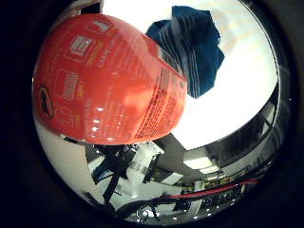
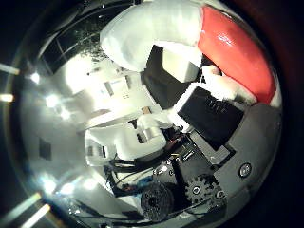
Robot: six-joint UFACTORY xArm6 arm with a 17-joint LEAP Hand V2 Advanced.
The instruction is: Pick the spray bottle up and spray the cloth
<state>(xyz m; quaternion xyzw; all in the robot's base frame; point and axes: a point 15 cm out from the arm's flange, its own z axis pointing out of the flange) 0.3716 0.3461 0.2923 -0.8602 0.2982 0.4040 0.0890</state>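
The red spray bottle (image 1: 109, 80) with printed labels lies close against my palm and fills much of the little finger side view. Its red body (image 2: 237, 52) and white top (image 2: 147, 28) also show in the thumb side view. My right hand (image 2: 190, 104) has its white and black fingers (image 2: 211, 114) curled against the bottle. Beyond the bottle, a crumpled dark blue striped cloth (image 1: 194, 47) lies on the white table (image 1: 237, 95), apart from the bottle. The nozzle's direction is not visible.
The table's edge (image 1: 213, 137) runs past the bottle, with dark shelving and lab clutter (image 1: 199, 175) beyond it. The thumb side view looks past the fingers toward the room's ceiling lights (image 2: 33, 78).
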